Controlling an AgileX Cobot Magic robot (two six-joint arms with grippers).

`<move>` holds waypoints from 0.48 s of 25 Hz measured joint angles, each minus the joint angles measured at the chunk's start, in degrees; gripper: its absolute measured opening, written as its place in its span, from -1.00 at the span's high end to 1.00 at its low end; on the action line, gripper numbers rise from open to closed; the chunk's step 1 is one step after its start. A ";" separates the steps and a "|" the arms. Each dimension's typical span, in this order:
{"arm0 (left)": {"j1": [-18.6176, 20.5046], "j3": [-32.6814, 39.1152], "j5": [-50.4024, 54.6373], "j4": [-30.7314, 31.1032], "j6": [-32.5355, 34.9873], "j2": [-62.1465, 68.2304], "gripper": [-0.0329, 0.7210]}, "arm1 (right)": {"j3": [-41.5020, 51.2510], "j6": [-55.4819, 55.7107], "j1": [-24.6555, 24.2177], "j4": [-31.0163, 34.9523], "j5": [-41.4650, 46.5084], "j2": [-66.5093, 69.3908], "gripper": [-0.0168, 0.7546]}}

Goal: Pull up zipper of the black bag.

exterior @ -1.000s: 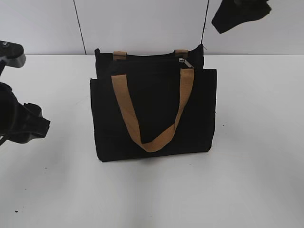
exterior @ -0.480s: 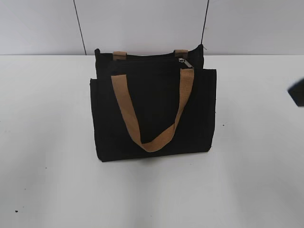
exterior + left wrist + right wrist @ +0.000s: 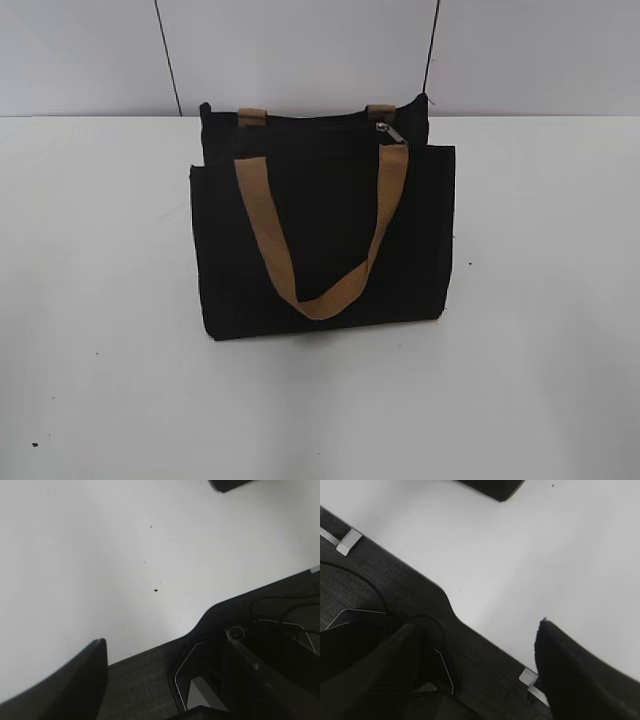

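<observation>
Near foreground: bare white table (image 3: 320,410). Centre of frame: the black bag (image 3: 322,240) stands upright. Behind, at its top edge, upper centre-right, the zipper (image 3: 390,132) pull. Closure judged complete. Left gripper (image 3: 165,680) and right gripper (image 3: 475,675) spread apart, holding nothing.

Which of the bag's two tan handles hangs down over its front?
The near handle hangs as a loop down the black bag front; the far handle shows only two short stubs at the top edge.
</observation>
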 joint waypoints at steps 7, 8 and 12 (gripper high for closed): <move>0.00 5.24 -7.27 -0.06 4.07 -14.56 -0.53 | 6.72 0.21 0.00 -0.11 0.36 -7.34 -0.47; 0.00 5.67 -7.38 -0.01 5.02 -14.96 -0.53 | 6.92 0.21 0.00 -0.11 -0.08 -7.34 -0.47; 0.00 6.12 -7.52 -0.33 6.81 -15.08 -0.51 | 8.13 0.21 0.00 -0.11 -4.28 -7.34 -0.47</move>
